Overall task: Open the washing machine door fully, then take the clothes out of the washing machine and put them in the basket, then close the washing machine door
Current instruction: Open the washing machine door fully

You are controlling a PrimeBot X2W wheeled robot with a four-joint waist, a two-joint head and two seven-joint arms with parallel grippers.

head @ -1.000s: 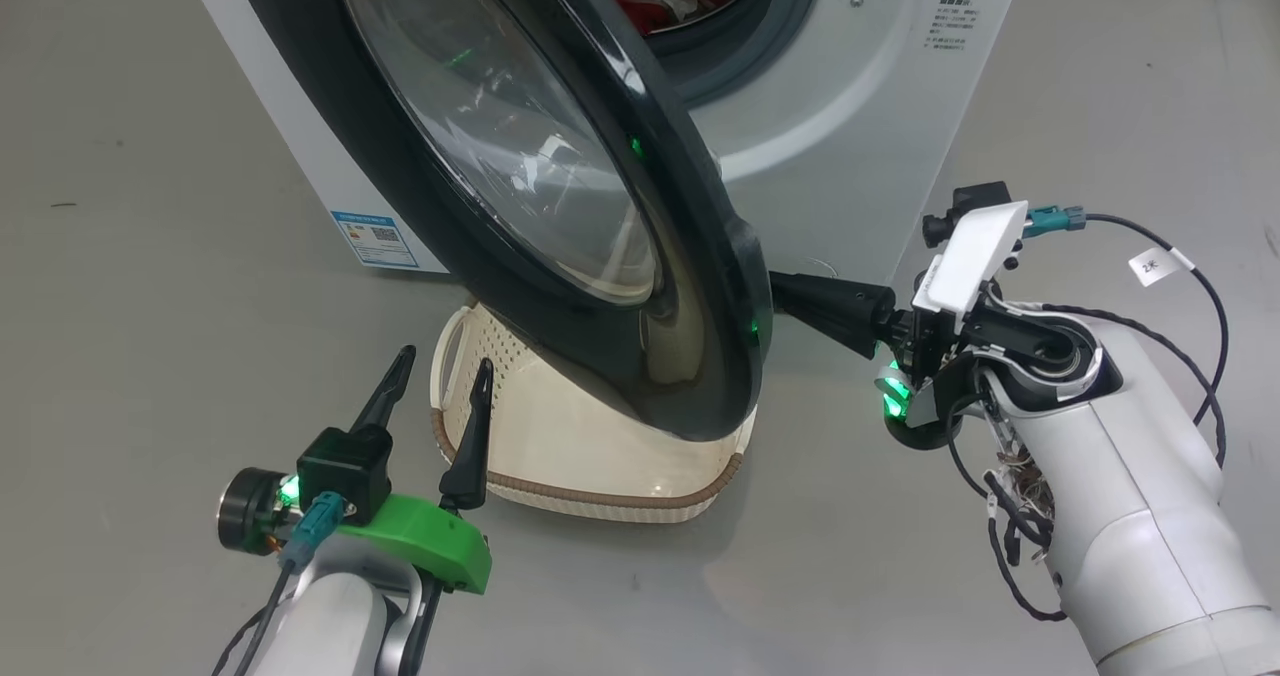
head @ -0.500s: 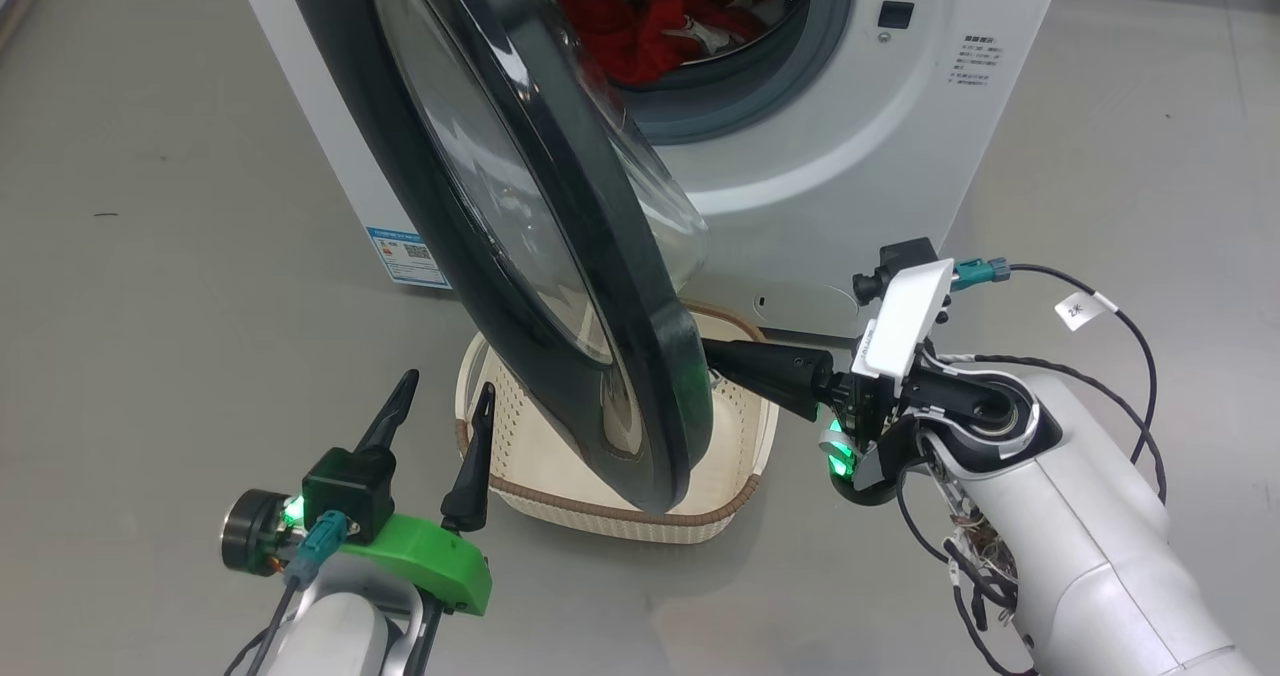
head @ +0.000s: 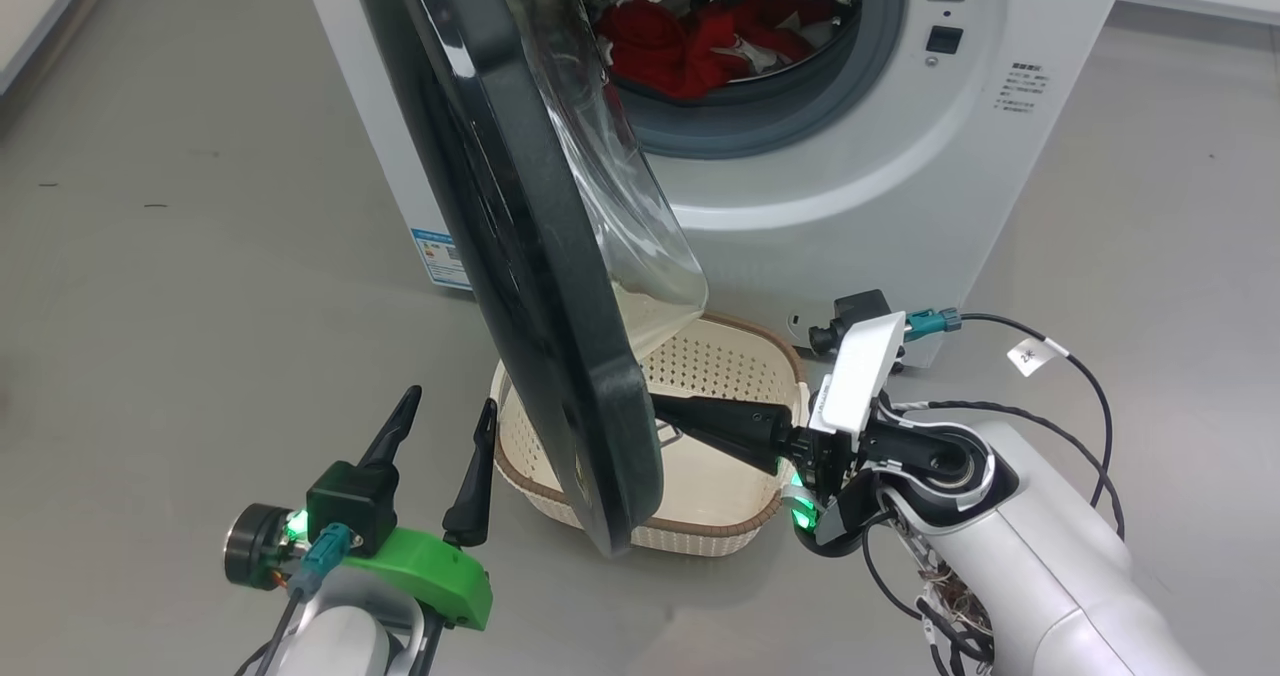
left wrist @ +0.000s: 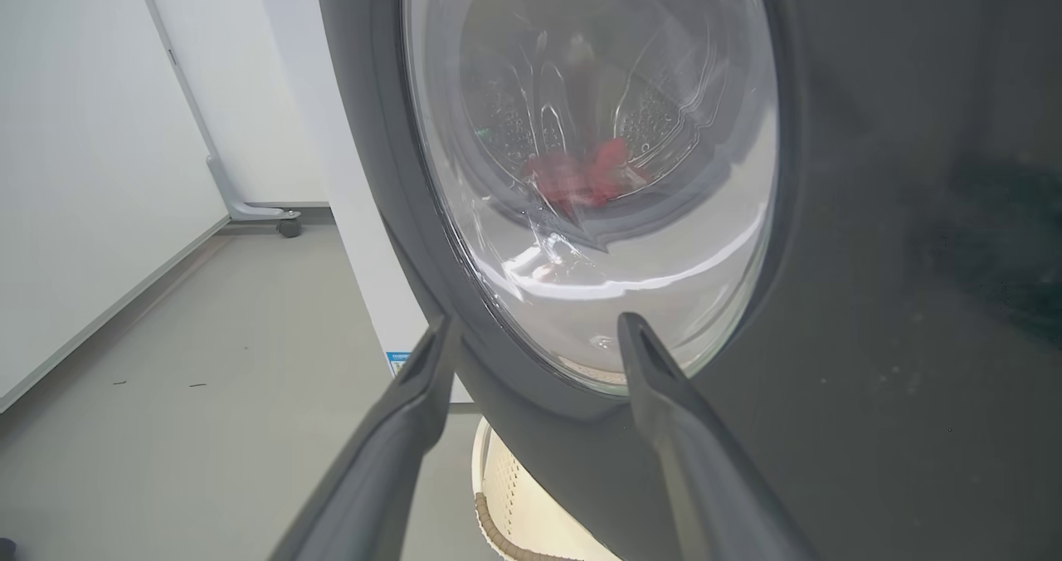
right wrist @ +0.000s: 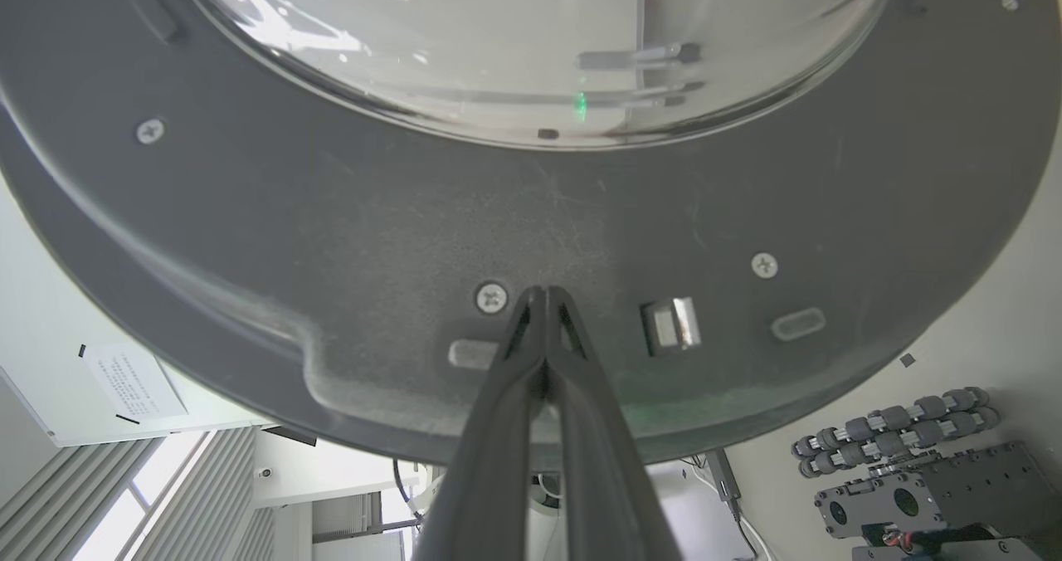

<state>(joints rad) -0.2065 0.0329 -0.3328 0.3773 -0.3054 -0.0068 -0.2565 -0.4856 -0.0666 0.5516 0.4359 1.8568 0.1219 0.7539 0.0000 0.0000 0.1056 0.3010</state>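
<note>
Both long dark fingers (right wrist: 506, 445) of the right gripper (right wrist: 545, 295) are pressed flat together, holding nothing. Their tips bear on the inner face of the large round black-rimmed glass door (head: 510, 256), near its lower edge. The left gripper (head: 450, 401) gapes wide and empty on the door's outer side.

Bright red clothes (head: 700, 41) lie in the drum of the big white front-loading washing machine (head: 850, 186). The cream perforated plastic basket (head: 720, 361) sits on the floor beneath the door.

By my judgement, the tips could skid off the smooth plastic, or the swinging door could strike the left gripper.

The blue label (head: 440, 256), printed lines (head: 1020, 86) and white cable tag (head: 1030, 356) are too small to read.
</note>
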